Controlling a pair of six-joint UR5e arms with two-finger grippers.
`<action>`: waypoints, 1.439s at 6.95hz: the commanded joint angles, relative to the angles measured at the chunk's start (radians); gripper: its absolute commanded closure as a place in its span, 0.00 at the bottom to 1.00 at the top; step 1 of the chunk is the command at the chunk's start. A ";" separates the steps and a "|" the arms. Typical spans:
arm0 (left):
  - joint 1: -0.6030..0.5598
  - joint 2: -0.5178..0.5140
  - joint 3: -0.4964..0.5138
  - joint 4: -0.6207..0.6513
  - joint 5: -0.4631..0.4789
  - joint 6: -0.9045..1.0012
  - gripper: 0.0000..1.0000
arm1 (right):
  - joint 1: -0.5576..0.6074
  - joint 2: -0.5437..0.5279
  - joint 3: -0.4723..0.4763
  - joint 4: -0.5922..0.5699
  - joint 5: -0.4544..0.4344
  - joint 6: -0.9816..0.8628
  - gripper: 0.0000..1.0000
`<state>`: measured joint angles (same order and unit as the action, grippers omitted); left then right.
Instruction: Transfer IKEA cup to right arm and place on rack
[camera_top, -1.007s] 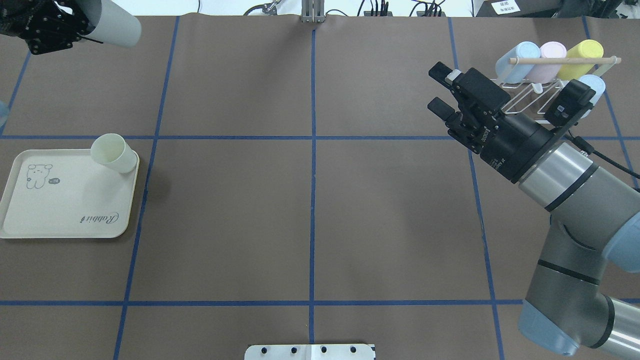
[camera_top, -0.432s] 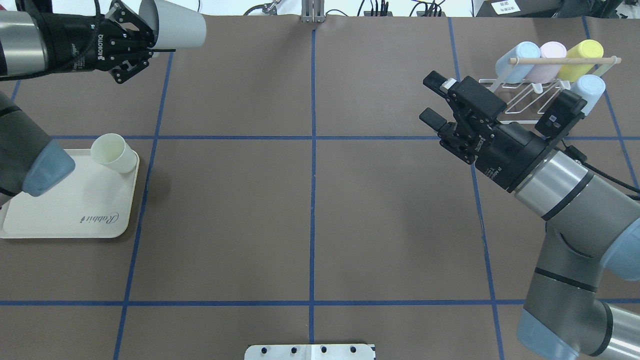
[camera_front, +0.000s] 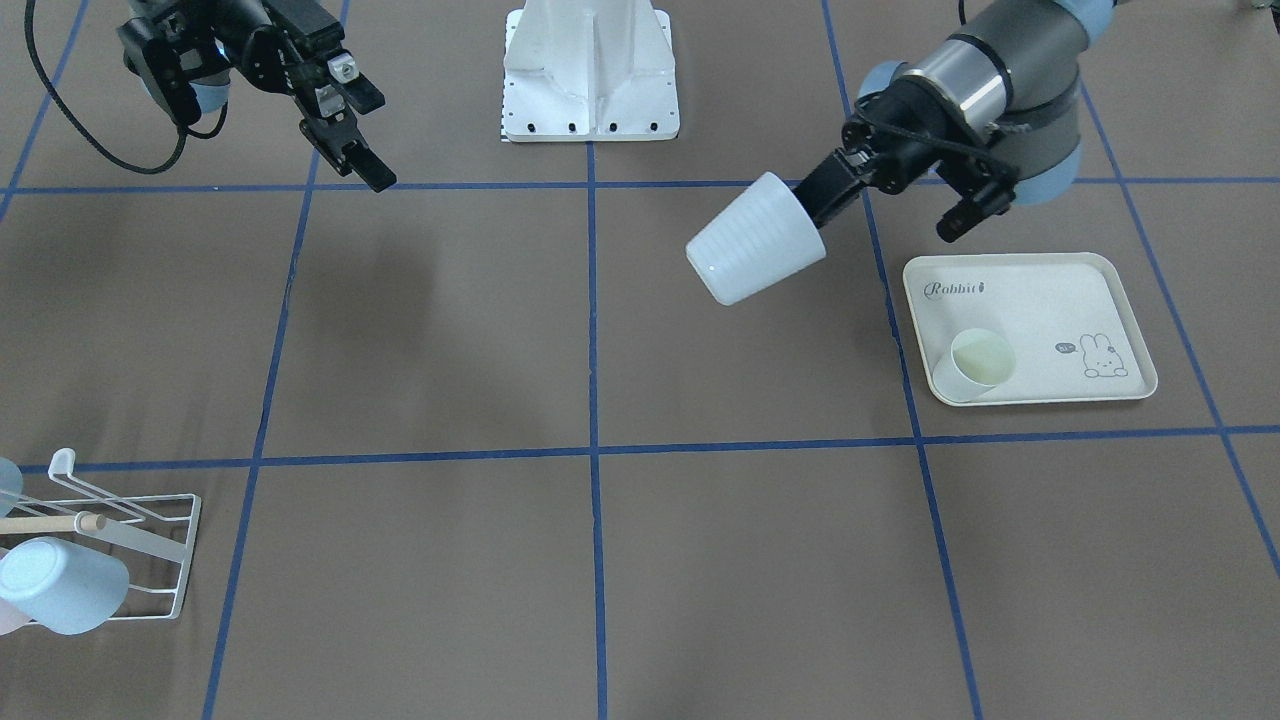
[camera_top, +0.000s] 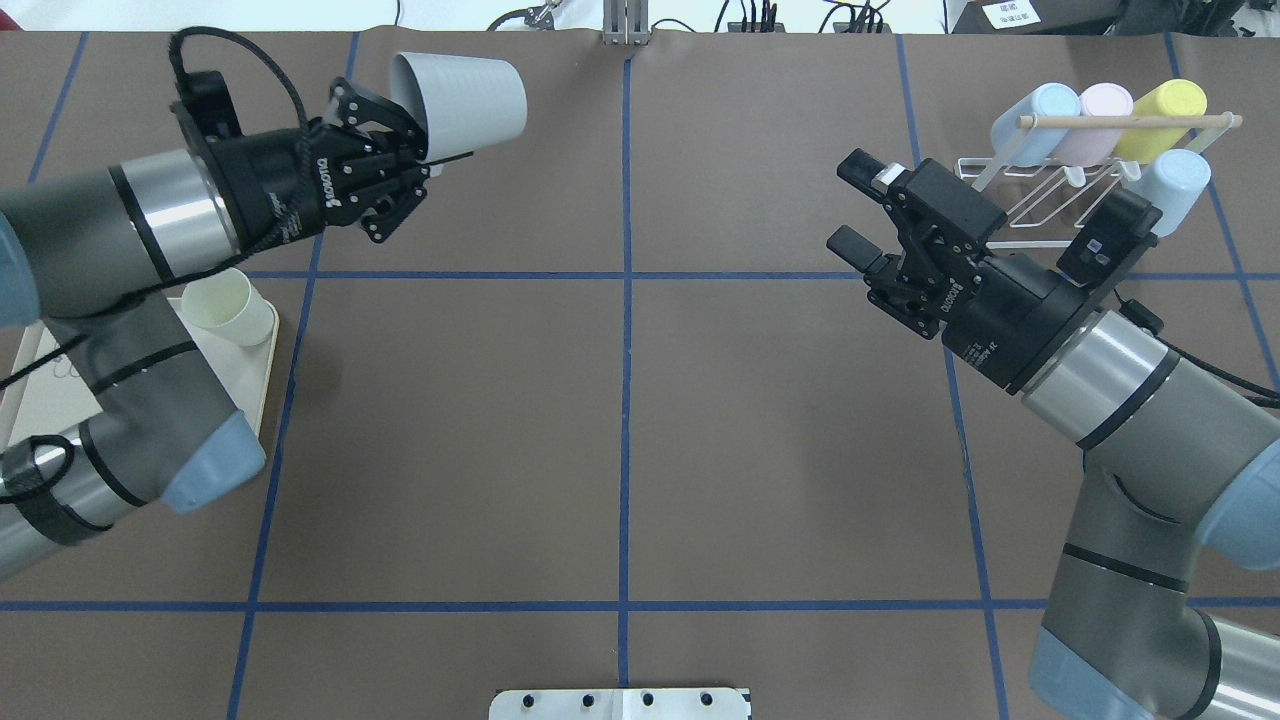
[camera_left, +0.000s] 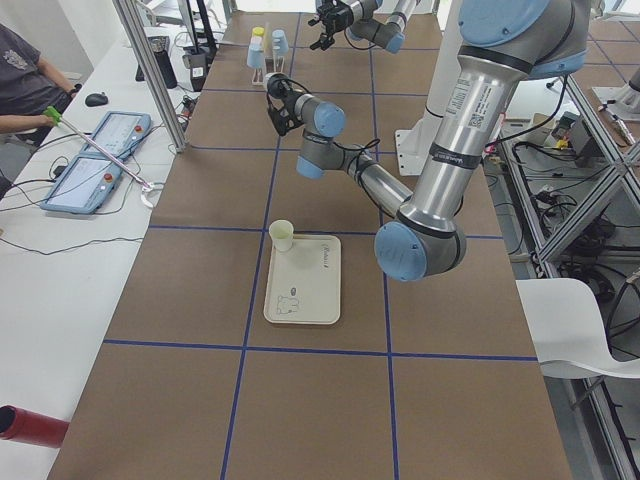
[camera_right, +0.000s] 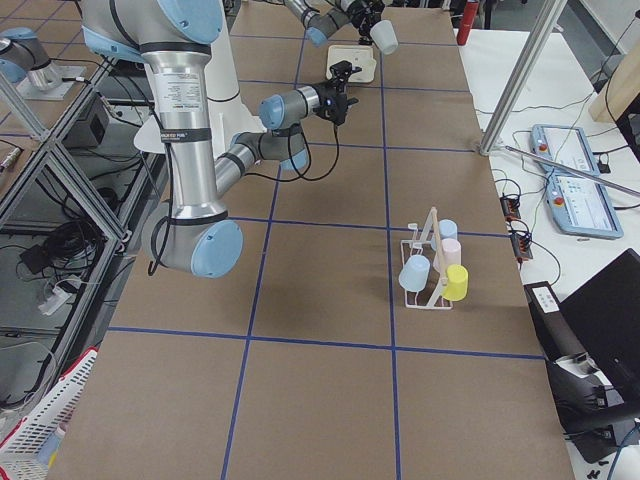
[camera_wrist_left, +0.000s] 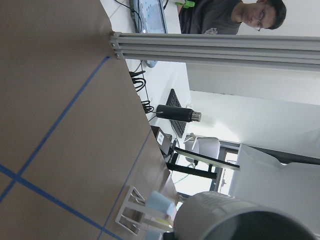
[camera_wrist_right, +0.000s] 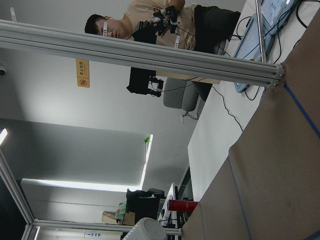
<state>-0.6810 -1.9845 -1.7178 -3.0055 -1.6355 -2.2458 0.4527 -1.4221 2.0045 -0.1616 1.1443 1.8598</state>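
The left pincer clamps the white plastic cup by its rim; the right pincer, well apart, gapes empty.

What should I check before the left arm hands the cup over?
1. Cup clamped in left gripper: ok, held by the rim, in the air.
2. Right gripper open: ok, fingers spread.
3. Cup's closed end facing the right gripper: ok.
4. Grippers close enough to hand over: not ok, a wide gap lies between them.
5. Rack has a bare prong: ok, one white tip shows free.
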 joint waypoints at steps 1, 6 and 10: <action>0.154 -0.095 0.006 -0.030 0.144 -0.005 1.00 | -0.017 0.029 0.000 0.001 0.000 0.054 0.00; 0.274 -0.195 0.078 -0.133 0.350 -0.005 1.00 | -0.019 0.038 -0.001 -0.001 -0.015 0.087 0.00; 0.298 -0.312 0.194 -0.131 0.379 -0.003 1.00 | -0.015 0.028 -0.010 -0.003 -0.083 0.085 0.00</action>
<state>-0.3884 -2.2738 -1.5494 -3.1375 -1.2581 -2.2489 0.4365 -1.3905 1.9958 -0.1639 1.0809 1.9463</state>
